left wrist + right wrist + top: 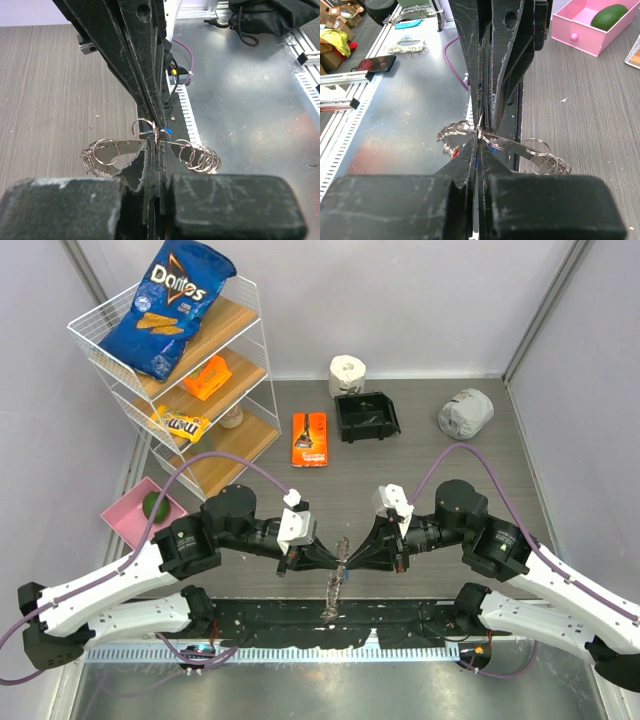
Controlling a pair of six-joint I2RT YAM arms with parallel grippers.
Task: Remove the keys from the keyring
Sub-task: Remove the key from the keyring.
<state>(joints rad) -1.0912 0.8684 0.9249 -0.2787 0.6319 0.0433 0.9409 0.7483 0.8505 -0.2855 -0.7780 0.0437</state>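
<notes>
The keyring (127, 146), a flat silver band strung with small split rings (204, 159), hangs in the air between my two grippers, which meet tip to tip over the table's near edge. My left gripper (156, 143) is shut on the band. My right gripper (479, 133) is shut on a blue-headed key (165, 133) at the same spot. More rings (547, 161) fan out to either side, and a red key head (453, 150) shows among them. From above, the left gripper (329, 558) and right gripper (351, 558) pinch the bunch, and several rings (333, 592) dangle below.
A wire shelf (255, 375) with a Doritos bag (175, 305) and snacks stands at the back left. A pink tray (122, 520) holding a green fruit lies beside the left arm. An orange packet (309, 438), a black bin (367, 416), a paper roll (347, 372) and a grey bundle (465, 413) sit further back.
</notes>
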